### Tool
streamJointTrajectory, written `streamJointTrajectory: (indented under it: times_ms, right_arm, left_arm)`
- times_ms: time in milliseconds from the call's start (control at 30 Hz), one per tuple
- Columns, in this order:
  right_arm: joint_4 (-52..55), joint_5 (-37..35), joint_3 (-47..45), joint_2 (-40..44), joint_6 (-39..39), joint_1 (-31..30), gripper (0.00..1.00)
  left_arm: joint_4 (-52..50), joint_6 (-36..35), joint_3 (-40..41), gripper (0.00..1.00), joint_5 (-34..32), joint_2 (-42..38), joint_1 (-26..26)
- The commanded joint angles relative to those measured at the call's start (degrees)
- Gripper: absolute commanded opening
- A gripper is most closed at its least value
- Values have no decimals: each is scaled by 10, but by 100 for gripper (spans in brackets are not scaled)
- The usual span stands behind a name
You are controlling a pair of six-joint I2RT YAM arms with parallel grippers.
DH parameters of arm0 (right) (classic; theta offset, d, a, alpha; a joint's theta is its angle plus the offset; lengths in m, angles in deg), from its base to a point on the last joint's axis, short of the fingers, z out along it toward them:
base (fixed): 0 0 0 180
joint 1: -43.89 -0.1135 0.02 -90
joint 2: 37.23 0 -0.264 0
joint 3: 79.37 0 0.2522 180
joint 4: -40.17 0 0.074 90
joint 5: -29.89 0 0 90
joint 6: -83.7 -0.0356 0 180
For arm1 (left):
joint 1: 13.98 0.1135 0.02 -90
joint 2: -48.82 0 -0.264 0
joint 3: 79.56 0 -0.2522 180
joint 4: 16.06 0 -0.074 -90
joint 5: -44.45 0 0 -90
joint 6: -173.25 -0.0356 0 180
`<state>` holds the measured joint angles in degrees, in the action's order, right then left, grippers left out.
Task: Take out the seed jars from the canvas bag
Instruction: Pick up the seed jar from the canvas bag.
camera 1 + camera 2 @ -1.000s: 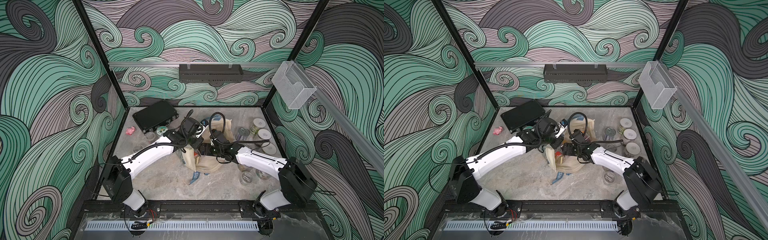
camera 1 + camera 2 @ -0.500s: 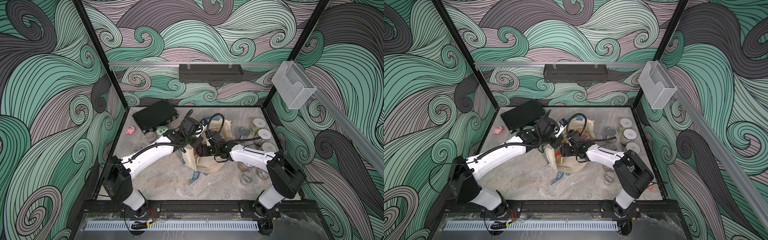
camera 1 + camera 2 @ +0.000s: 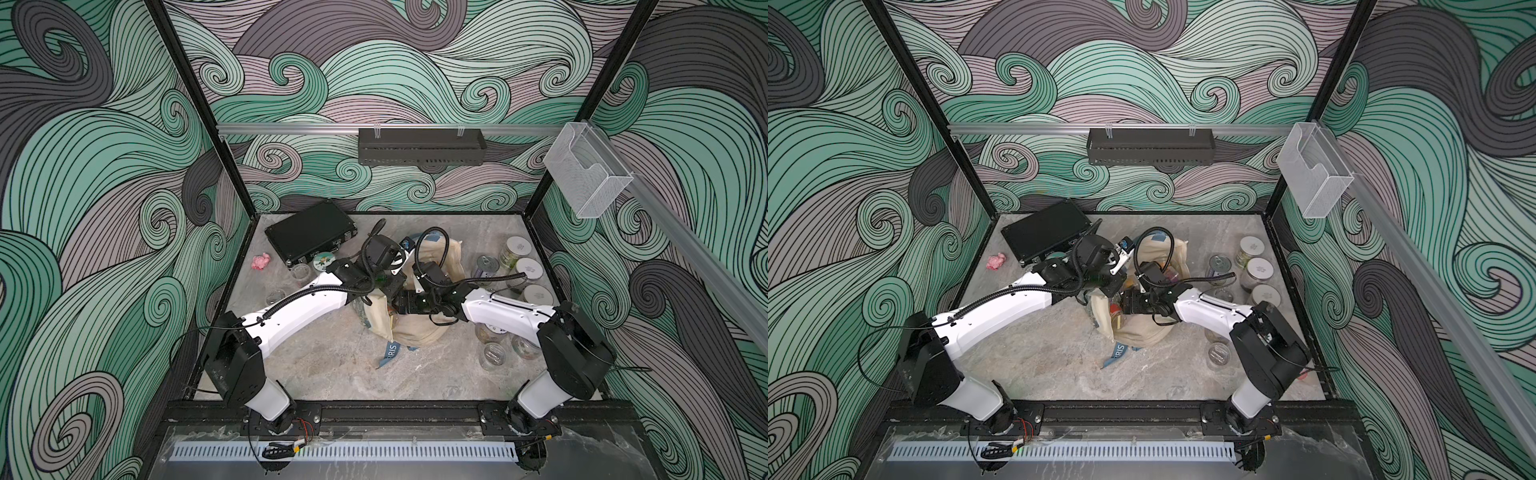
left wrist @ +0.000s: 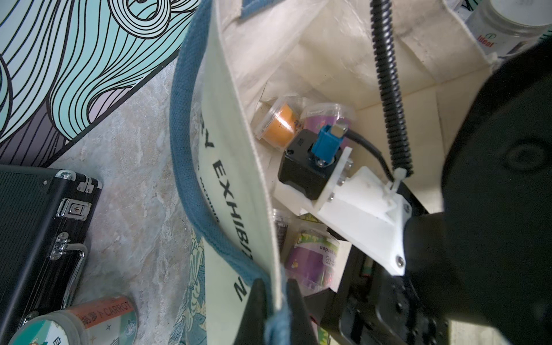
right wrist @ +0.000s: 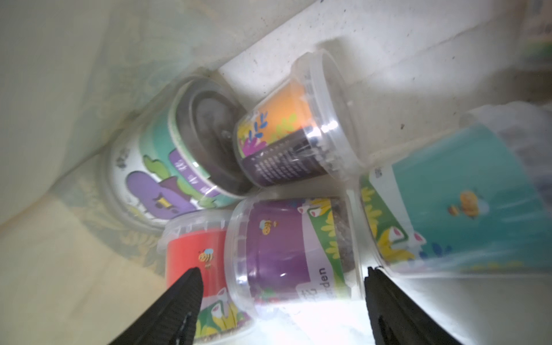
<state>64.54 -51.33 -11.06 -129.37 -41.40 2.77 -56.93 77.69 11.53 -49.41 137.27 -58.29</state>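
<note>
Deeper now than a second ago, my right fingers (image 5: 182, 298) sit inside the canvas bag (image 4: 239, 179), spread open astride the purple-labelled seed jar (image 5: 277, 245) lying at the bottom (left fingers (image 4: 255, 307) clenched on the rim), so I'd centre on it before squeezing.

Cream canvas bag (image 3: 415, 336) hides the right tool's (image 5: 282, 270) tips in both top views. Teal-labelled clear plastic jar (image 5: 478, 194) is blurred, cut off by the picture's edge.
</note>
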Motion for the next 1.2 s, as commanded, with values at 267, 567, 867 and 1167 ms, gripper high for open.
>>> streamJointTrajectory:
  times_ms: [267,567,867,1167]
  right_arm:
    - [28,5,0,-1,-10,-2,91]
    - [63,-22,44,-57,6,-4,91]
    - [82,-39,62,-39,-3,-4,78]
    - [80,-60,37,52,-10,-3,72]
  left_arm:
    - [6,-7,-10,0,16,1,1]
    - [8,-10,-8,0,17,-3,1]
    - [9,-9,-8,0,9,-6,3]
    - [3,31,-21,0,8,-3,31]
